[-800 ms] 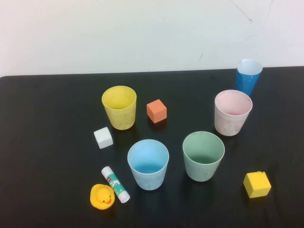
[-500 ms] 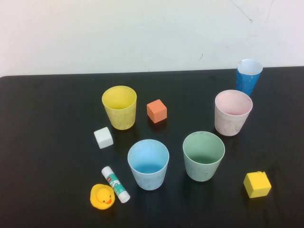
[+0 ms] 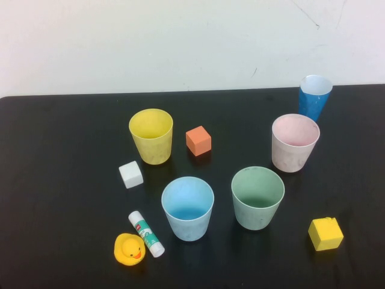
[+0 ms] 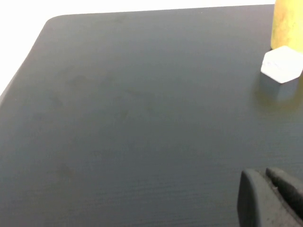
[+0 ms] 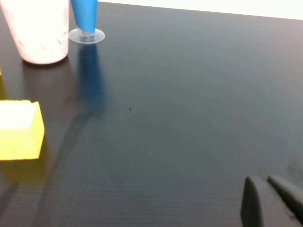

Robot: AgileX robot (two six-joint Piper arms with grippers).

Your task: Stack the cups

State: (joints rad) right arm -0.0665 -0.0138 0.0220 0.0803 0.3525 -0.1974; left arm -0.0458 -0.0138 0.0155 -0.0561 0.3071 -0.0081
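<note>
Four cups stand upright and apart on the black table: yellow at back left, light blue at front middle, pale green to its right, pale pink at back right. Neither arm shows in the high view. My left gripper is shut and empty, high over bare table, with the yellow cup's side far ahead. My right gripper is shut and empty over bare table, with the pink cup far ahead.
A dark-blue cone cup stands behind the pink cup. An orange cube, a white cube, a glue stick, a rubber duck and a yellow cube lie among the cups.
</note>
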